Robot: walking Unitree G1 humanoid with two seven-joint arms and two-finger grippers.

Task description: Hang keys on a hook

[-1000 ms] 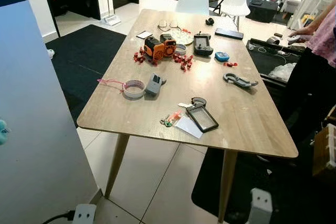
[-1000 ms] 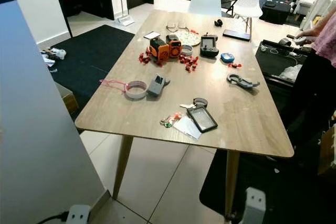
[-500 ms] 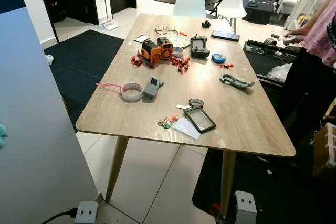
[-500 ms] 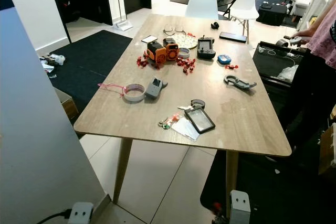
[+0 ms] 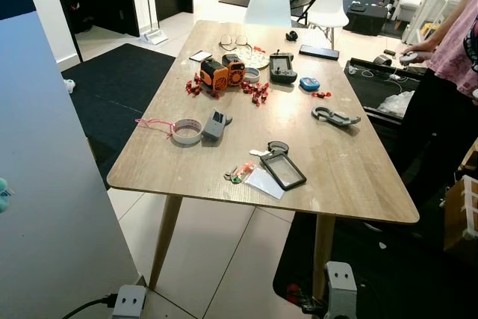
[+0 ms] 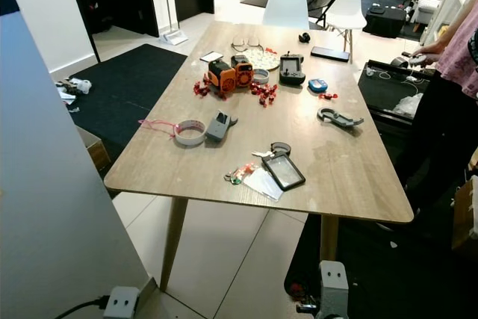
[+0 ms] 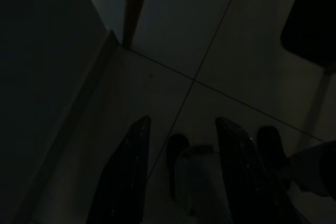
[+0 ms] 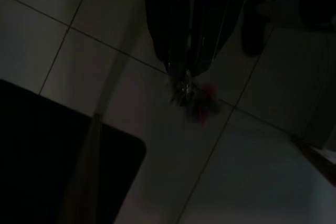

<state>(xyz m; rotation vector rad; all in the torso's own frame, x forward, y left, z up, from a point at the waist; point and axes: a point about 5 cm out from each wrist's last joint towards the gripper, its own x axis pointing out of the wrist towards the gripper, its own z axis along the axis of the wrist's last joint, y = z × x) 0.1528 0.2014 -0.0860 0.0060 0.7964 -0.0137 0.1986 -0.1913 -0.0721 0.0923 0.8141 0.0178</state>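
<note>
Right gripper (image 8: 181, 74) low over tiled floor (image 8: 252, 156), jaws clamped on keys (image 8: 184, 90) with red tag dangling, left gripper (image 7: 181, 137) idle, jaws apart, cluttered wooden worktop (image 5: 351, 177) ahead, person (image 5: 448, 72) at its right edge

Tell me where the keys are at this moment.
The keys hang from the shut fingertips of the right gripper, low at the robot's right side above the tiled floor, short of the wooden table.
</note>
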